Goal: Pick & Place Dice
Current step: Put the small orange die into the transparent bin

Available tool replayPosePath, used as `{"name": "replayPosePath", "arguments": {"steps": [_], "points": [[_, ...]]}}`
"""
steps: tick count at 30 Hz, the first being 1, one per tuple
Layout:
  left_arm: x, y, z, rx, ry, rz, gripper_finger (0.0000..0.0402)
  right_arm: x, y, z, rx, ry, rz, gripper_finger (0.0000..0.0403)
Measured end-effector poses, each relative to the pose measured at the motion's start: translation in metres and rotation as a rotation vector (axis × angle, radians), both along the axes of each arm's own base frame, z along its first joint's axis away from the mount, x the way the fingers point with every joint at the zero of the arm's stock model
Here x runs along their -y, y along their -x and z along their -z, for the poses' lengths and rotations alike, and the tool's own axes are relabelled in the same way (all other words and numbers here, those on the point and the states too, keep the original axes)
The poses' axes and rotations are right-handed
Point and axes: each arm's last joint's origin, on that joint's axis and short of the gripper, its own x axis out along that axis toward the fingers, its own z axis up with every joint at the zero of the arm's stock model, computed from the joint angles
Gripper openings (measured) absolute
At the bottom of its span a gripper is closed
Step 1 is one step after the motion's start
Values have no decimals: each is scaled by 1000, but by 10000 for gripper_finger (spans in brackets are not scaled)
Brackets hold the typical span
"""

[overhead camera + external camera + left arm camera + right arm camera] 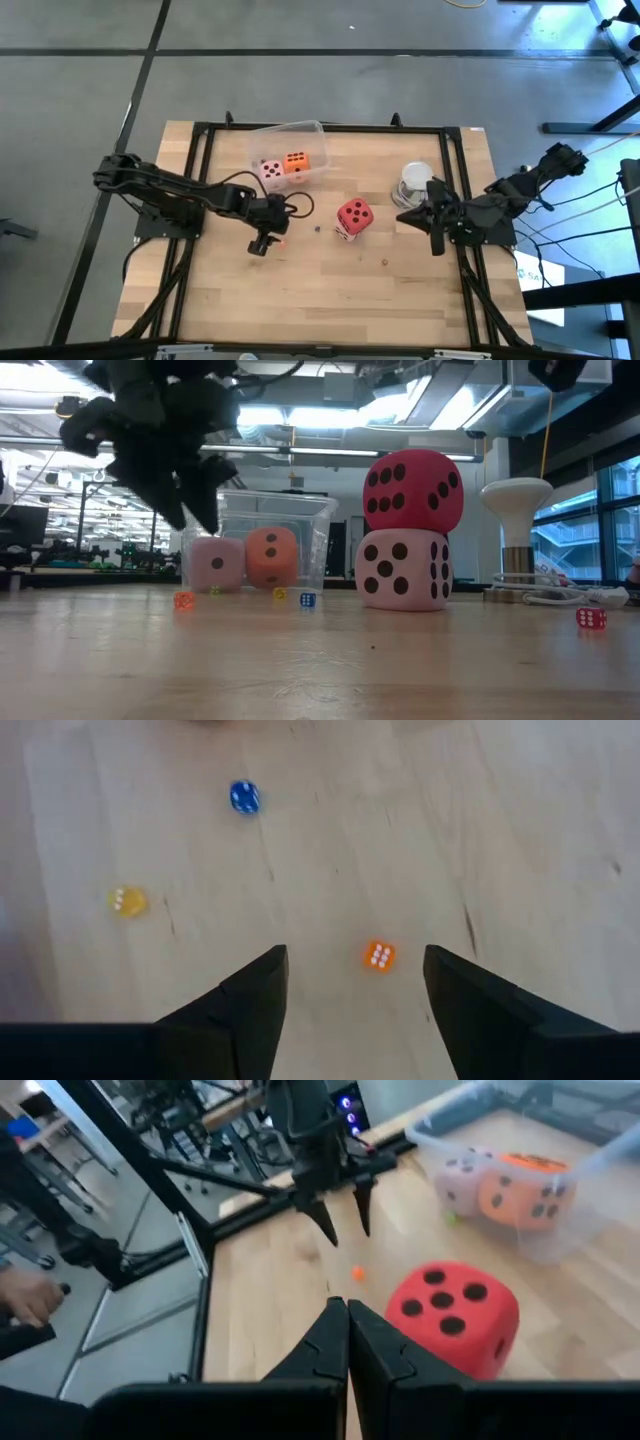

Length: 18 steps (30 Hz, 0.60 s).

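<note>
From my seat, nearest the low camera is bare wooden counter (300,670); a tiny red die (591,618) sits off to one side. Next I see my left hand (262,243) hanging just above the boards, fingers (250,1010) spread and holding nothing; a tiny orange die (379,956) lies between them, with a yellow one (128,901) and a blue one (244,797) a little beyond. At mid-counter the red dice (353,215) rests on top of the pale pink dice (404,570), a stack of 2. My right hand (437,243) waits near the counter's right edge, pinched tight on nothing, beside a white mushroom-shaped lamp (414,181). Farthest back, the clear tub (290,152) stands upright; the pink dice (271,172) and orange dice (296,162) sit inside, touching.
</note>
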Motion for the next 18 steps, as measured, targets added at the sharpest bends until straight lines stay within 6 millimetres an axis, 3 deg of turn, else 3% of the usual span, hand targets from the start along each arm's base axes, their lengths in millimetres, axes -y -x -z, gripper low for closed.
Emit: {"name": "replayPosePath", "arguments": {"steps": [9, 18], "points": [[6, 1, 21, 48, -8, 163, 253, -3, -4, 33, -65, -56, 29, 2], [6, -9, 50, -48, -66, 251, 251, -4, -7, 31, 9, -52, 58, 2]]}}
